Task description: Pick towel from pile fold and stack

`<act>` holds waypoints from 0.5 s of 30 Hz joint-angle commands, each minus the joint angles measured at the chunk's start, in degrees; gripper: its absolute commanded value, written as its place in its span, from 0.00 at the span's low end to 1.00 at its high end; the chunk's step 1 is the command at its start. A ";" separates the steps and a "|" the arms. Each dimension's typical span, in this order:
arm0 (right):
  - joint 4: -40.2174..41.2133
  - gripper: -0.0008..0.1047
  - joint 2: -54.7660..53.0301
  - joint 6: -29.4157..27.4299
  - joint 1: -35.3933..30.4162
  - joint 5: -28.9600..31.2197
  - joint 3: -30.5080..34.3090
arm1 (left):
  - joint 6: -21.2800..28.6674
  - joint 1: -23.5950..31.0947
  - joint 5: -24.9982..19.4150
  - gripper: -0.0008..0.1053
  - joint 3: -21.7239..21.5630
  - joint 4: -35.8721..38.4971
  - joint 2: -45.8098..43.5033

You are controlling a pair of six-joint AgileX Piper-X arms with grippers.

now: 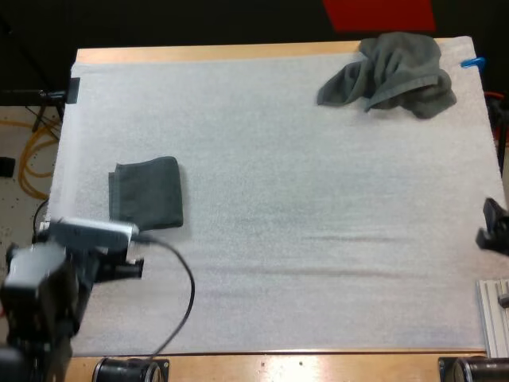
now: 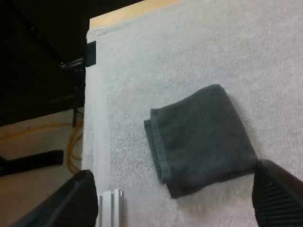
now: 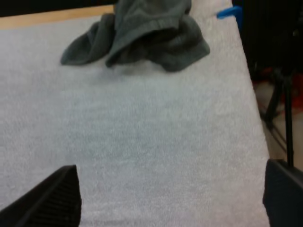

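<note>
A folded dark grey-green towel (image 1: 147, 193) lies flat on the left side of the white mat (image 1: 302, 207). A crumpled towel (image 1: 394, 72) is heaped at the mat's far right corner. My left gripper (image 1: 123, 267) hovers just in front of the folded towel (image 2: 201, 139). Its fingers (image 2: 71, 203) stand wide apart, and the left gripper (image 2: 175, 189) holds nothing. My right gripper (image 1: 495, 227) is at the mat's right edge, well short of the crumpled towel (image 3: 142, 33). The right gripper (image 3: 168, 189) is open and empty, with its fingers (image 3: 52, 198) spread over bare mat.
An aluminium rail (image 1: 495, 314) sits at the near right corner of the table. Another aluminium profile (image 2: 111, 208) lies beside the mat's left edge. Yellow cable (image 1: 32, 159) runs on the floor to the left. Bare mat stretches between the two towels.
</note>
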 commanded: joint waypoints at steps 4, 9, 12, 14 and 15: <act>1.34 0.72 -7.95 -0.58 -0.21 0.00 -0.15 | -0.48 0.07 -0.80 0.63 3.02 0.11 -11.01; 1.34 0.72 -17.66 -0.58 -0.21 0.00 -0.15 | -0.63 0.07 -0.80 0.63 4.64 0.28 -24.46; 1.34 0.72 -22.43 -0.58 -0.21 0.00 -0.15 | -0.63 0.07 -0.80 0.63 4.62 1.72 -30.71; 1.34 0.72 -24.74 -0.48 -0.21 0.00 -0.15 | -0.46 0.07 -0.80 0.63 4.62 3.99 -34.15; 1.34 0.72 -26.43 -0.48 -0.21 0.00 -0.15 | -0.47 0.07 -0.80 0.63 4.62 5.67 -35.91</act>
